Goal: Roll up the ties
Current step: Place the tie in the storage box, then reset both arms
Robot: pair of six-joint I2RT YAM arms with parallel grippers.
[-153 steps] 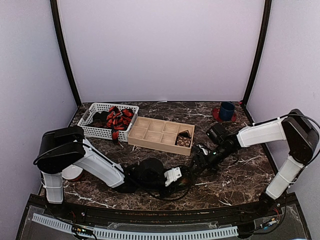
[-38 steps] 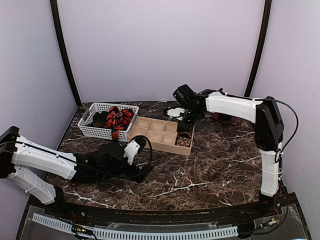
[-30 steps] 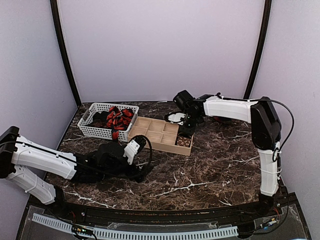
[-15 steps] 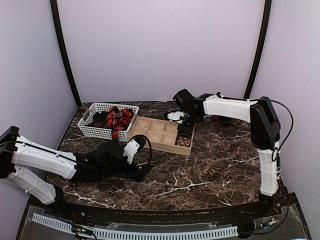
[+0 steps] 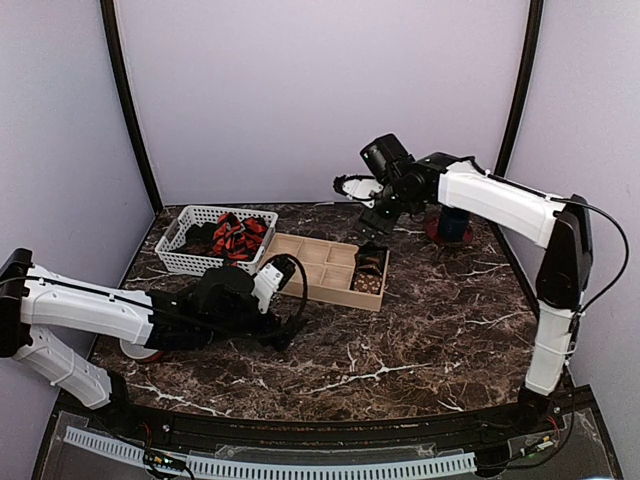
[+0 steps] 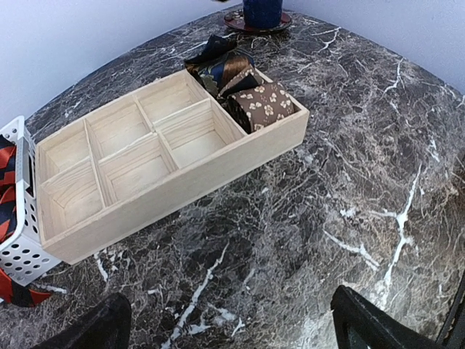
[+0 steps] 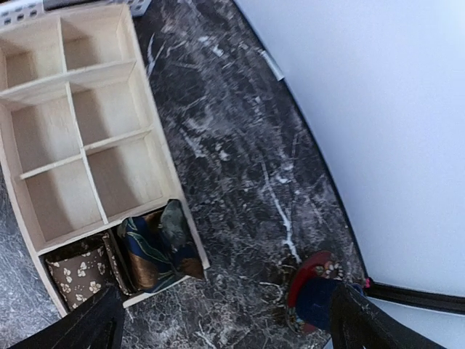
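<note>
Right wrist crops right gripper point(image 7: 227, 326), spread wide and empty, like left gripper point(image 6: 234, 329); 2 rolled ties point(image 7: 149, 251) fill the box's point(image 7: 155, 155) end.

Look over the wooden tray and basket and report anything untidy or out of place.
The blue-and-brown tie in the tray's end compartment is loosely bunched, and a fold spills over the rim, unlike the neat flowered roll beside it. A red-striped tie hangs over the white basket's edge.
</note>
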